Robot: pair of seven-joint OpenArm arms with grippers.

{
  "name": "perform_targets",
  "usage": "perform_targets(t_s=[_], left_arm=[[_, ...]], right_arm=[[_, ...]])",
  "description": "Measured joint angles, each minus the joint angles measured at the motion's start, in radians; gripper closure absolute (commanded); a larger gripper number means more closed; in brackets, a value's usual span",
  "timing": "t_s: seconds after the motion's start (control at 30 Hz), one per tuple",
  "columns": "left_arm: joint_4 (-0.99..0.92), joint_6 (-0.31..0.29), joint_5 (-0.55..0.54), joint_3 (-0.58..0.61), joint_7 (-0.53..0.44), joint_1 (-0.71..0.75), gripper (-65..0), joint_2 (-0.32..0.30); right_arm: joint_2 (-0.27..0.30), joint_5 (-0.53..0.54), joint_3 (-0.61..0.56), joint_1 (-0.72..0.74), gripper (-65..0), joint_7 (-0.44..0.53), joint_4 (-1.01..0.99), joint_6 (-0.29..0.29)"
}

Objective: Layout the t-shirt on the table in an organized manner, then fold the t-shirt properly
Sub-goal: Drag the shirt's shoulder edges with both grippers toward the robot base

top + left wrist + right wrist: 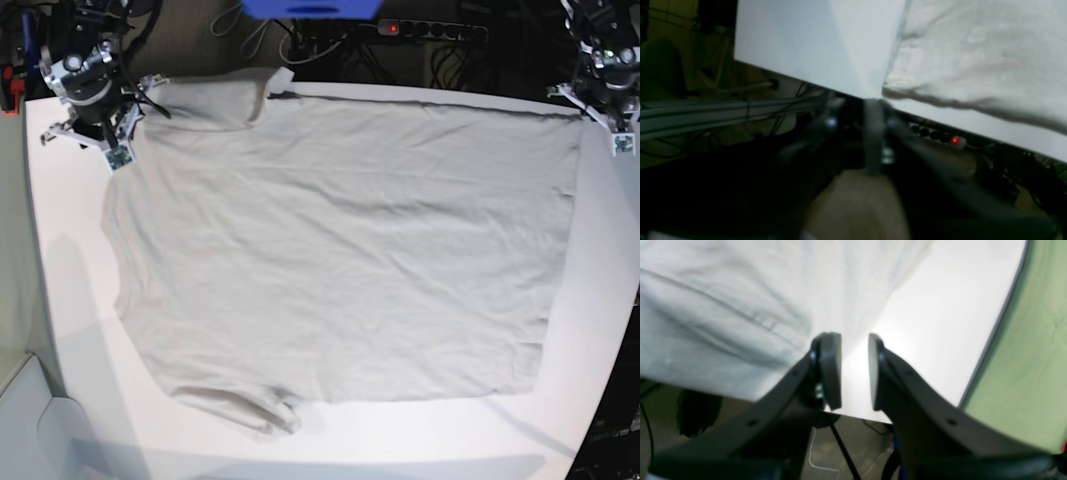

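T-shirt (pixel 340 250) lies spread flat across the white table (pixel 70 330), both arms at its far corners. Right gripper (pixel 855 371) has its jaws parted and empty, hovering by the table edge with cloth just beside one finger. Left gripper (pixel 873 133) is too blurred to judge, poised just off the shirt's corner. A power strip (pixel 430 30) sits behind the table

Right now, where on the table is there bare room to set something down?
The t-shirt covers most of the table. Bare strips remain along that view's left edge, the near edge below the hem side, and the right edge. The two far corners are crowded by the arms.
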Motion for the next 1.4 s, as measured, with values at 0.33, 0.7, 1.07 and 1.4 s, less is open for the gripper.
perform_targets(t_s=[0.33, 0.7, 1.07, 1.4], left_arm=[[-0.019, 0.000, 0.008, 0.063, -0.006, -0.038, -48.6, -0.053], [-0.160, 0.000, -0.009, 0.102, -0.024, -0.094, -46.3, -0.076], [-0.175, 0.000, -0.154, 0.098, -0.018, -0.050, -46.2, -0.080], [-0.232, 0.001, -0.177, 0.096, -0.049, -0.054, -46.2, -0.086]], right_arm=[[-0.003, 0.000, 0.017, -0.005, -14.8, -0.003, 0.000, 0.000], [-0.058, 0.007, 0.055, -0.002, -14.8, -0.005, 0.000, 0.000], [-0.055, 0.007, 0.057, -0.003, -14.6, -0.006, 0.000, 0.000], [-0.052, 0.004, 0.056, -0.017, -14.6, -0.002, 0.000, 0.000]])
